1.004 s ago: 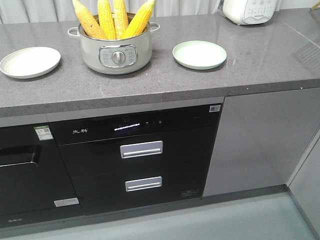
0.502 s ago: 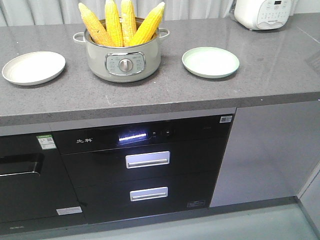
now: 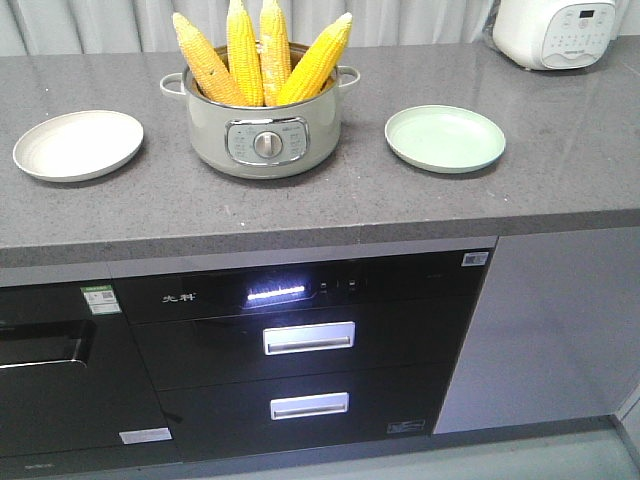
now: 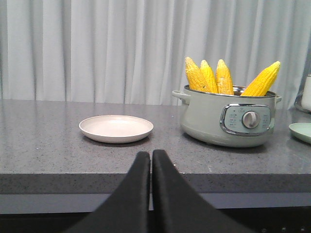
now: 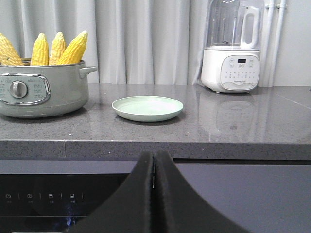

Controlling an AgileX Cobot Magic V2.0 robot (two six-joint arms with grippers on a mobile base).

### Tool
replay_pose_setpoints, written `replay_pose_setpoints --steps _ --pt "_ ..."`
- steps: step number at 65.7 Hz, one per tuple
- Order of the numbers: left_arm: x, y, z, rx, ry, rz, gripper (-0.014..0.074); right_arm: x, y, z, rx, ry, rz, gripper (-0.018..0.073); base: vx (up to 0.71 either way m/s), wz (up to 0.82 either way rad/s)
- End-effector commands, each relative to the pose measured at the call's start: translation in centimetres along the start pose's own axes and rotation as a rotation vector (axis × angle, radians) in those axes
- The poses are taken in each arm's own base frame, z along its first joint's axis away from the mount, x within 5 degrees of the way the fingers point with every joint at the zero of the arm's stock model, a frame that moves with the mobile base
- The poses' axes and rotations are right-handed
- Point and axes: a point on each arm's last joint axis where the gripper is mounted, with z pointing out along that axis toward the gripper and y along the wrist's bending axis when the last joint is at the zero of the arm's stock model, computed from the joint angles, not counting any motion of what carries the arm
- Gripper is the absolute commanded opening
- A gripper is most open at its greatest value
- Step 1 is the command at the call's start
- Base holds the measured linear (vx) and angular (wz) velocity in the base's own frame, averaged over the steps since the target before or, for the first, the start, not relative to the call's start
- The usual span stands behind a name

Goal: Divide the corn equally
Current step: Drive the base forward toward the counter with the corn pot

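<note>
- My left fingers (image 4: pixel 141 187) are pressed together with nothing between them, low and in front of the table's edge. They are well short of anything on top.
- My right fingers (image 5: pixel 145 189) are the same: closed tight, empty, in front of the table's lip and a little above it.
- Both wrists look level across the table (image 3: pixel 560 130), so I judge this a ready pose with no reach begun.
- Under the table is a dark built-in unit (image 3: pixel 300 345) with a lit display and two drawer handles. It has no part in the task.
- The cream plate (image 3: pixel 78 145) lies to my left and the green plate (image 3: pixel 445 138) to my right. Both are bare, well apart, with one on each arm's side, which suits one plate per arm.
- The pot (image 3: pixel 264 140) sits between the plates with its dial facing me.
- The corn (image 3: pixel 248 50), four cobs, stands in the pot tips up, fanned against the rim. The upper halves are exposed, giving an easy place to pinch.
- My judgement: nothing is distributed yet, and an even split means two cobs per plate. The fingers must spread before any grasp.
- A white appliance (image 5: pixel 229 68) stands at the far right, clear of the work.
- A curtain (image 4: pixel 97 48) hangs behind everything.
</note>
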Motion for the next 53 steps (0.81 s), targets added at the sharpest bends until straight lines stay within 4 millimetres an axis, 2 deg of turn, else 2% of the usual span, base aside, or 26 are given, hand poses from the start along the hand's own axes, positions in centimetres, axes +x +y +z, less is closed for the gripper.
replay_pose_setpoints --steps 1,53 --pt "-0.23 -0.02 -0.13 0.010 -0.069 -0.011 -0.0006 -0.45 -0.02 -0.01 0.003 -0.069 -0.016 -0.0006 0.09 0.06" --pt "-0.23 -0.02 -0.13 0.010 -0.069 -0.011 -0.0006 -0.44 -0.02 -0.01 0.003 -0.068 -0.016 -0.0006 0.10 0.05"
